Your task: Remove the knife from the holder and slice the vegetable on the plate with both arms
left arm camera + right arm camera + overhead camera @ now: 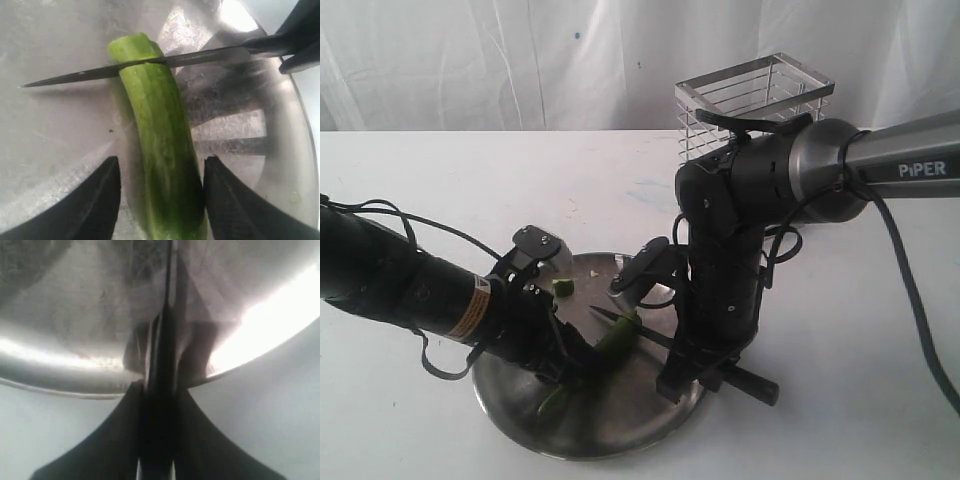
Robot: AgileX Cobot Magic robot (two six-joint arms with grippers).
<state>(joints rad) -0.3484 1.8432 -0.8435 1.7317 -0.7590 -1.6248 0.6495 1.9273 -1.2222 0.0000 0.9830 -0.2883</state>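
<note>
Straddling the vegetable [155, 115], the left gripper [164, 161] is seen with its jaws held wide apart: one of the fingers [225, 200] is pressed against the green skin, while a narrow dark gap is left on the other side. The right gripper [159, 390] is clamped on the knife [150, 62], whose black handle is pinched between the jaws and left sticking out behind them. The narrow blade is laid across the vegetable close to its flat cut end, with the tip carried past it over bare metal. The vegetable is laid flat near the middle of the plate [620, 440], its thin stem pointed toward the near rim. A small green piece [561, 287] is seen apart from it on the plate. The plate is set on a white table [880, 400]. The holder [755, 100] is stood upright behind the right arm, well apart from the plate.
</note>
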